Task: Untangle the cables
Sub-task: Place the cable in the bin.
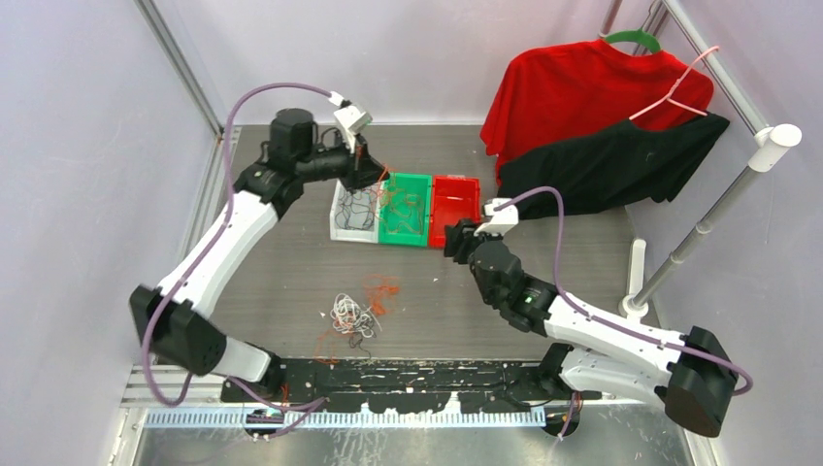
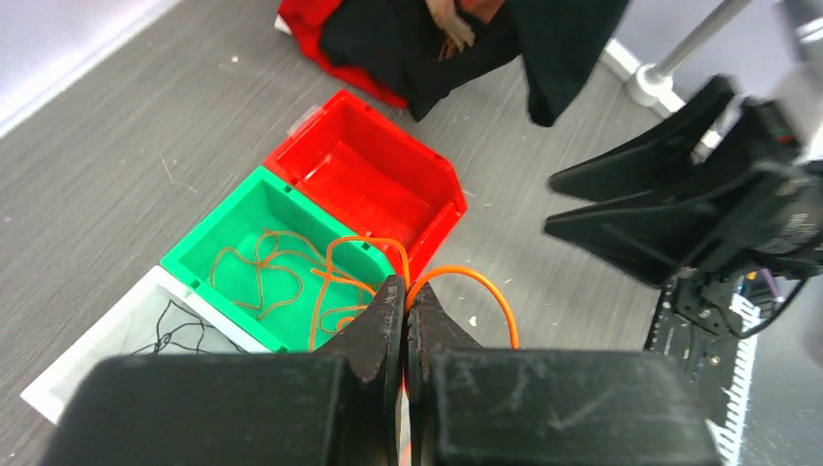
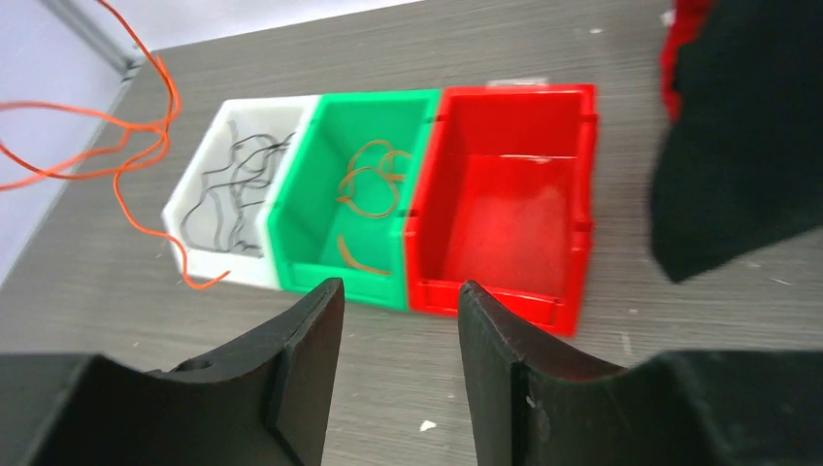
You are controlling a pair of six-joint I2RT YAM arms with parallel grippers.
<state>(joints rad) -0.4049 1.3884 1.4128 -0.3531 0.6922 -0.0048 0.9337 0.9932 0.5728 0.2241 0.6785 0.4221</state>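
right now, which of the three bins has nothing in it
The red bin, at the right end of the row. The green bin holds orange cords and the white bin holds black cords.

The white bin [image 3: 233, 272] is holding black cables [image 3: 228, 194], and the green bin [image 3: 335, 277] is holding orange cables [image 3: 369, 184]. The red bin [image 3: 505, 223] is showing plain red inside. The table [image 3: 388, 49] is showing grey streaked grain.

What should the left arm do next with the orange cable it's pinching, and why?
Probably lower the left gripper over the green bin and open its fingers: they pinch an orange cable, and that bin already holds orange cables.
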